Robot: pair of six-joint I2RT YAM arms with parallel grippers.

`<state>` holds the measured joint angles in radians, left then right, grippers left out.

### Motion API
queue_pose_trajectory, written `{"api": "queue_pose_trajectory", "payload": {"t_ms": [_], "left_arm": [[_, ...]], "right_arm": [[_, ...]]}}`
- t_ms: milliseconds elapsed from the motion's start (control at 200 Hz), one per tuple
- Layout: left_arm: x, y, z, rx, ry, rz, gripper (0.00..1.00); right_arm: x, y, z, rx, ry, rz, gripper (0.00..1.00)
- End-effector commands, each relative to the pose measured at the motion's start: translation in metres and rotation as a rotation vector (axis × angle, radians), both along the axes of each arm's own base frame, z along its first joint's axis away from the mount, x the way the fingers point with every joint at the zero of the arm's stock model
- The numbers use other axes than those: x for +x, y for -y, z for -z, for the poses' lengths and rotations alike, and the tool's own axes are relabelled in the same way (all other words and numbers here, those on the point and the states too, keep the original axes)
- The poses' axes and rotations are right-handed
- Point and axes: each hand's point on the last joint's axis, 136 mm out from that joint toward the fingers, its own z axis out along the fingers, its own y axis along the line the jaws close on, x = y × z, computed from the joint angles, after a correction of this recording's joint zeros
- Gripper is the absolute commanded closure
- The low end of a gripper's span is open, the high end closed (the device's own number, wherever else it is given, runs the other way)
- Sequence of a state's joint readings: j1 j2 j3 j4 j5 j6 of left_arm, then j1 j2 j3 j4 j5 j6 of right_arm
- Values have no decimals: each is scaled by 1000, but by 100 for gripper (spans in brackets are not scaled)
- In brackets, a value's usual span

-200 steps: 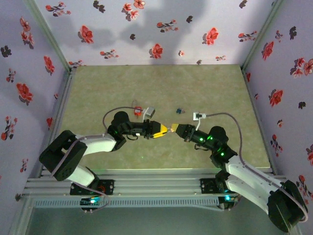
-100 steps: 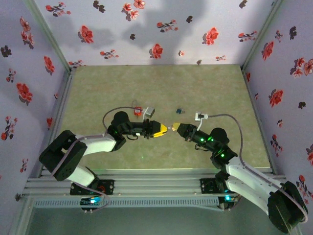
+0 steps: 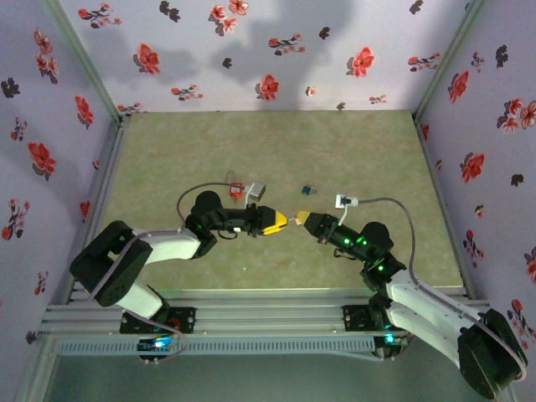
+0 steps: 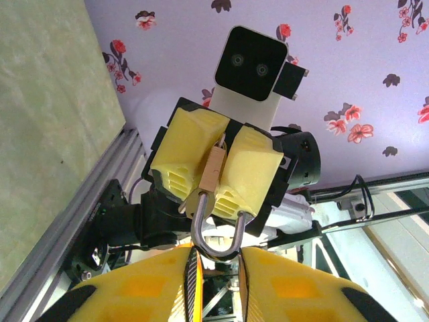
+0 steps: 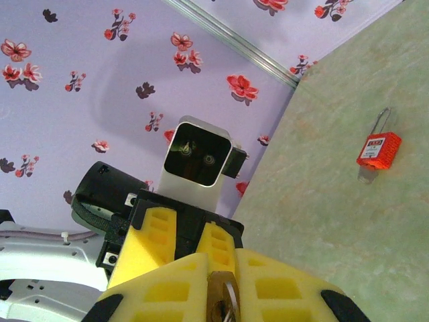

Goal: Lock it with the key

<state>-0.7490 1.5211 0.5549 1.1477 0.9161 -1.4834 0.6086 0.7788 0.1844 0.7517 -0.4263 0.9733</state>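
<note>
A small brass padlock hangs between my two grippers above the mat. In the left wrist view its steel shackle (image 4: 199, 228) has its bow at the open yellow fingertips of my left gripper (image 4: 218, 260). The tan body (image 4: 213, 171) is squeezed between the foam fingers of my right gripper (image 4: 214, 176). In the right wrist view the brass end (image 5: 224, 298) shows between the pads of my right gripper (image 5: 224, 285), with a silvery piece in it. I cannot tell whether that piece is the key. From above, left gripper (image 3: 277, 221) and right gripper (image 3: 305, 220) meet tip to tip.
A red padlock (image 3: 236, 188) (image 5: 377, 149) lies on the green mat (image 3: 276, 142) behind the left gripper. A small blue item (image 3: 308, 190) lies behind the right gripper. Flowered walls close the mat on three sides.
The right gripper keeps its grip, and both grippers stay tip to tip. The right forearm has shifted slightly to the right.
</note>
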Motion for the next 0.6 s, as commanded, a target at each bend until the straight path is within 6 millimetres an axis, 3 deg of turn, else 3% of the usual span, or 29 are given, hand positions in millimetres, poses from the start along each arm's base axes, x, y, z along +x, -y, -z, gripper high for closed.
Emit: {"api": "queue_pose_trajectory", "payload": {"t_ms": [0, 595], "left_arm": [[3, 4, -13, -41, 39, -9, 73], [4, 7, -15, -44, 26, -11, 73]], "right_arm": [[-2, 2, -13, 31, 62, 12, 100], [-6, 4, -15, 12, 138, 33, 100]]}}
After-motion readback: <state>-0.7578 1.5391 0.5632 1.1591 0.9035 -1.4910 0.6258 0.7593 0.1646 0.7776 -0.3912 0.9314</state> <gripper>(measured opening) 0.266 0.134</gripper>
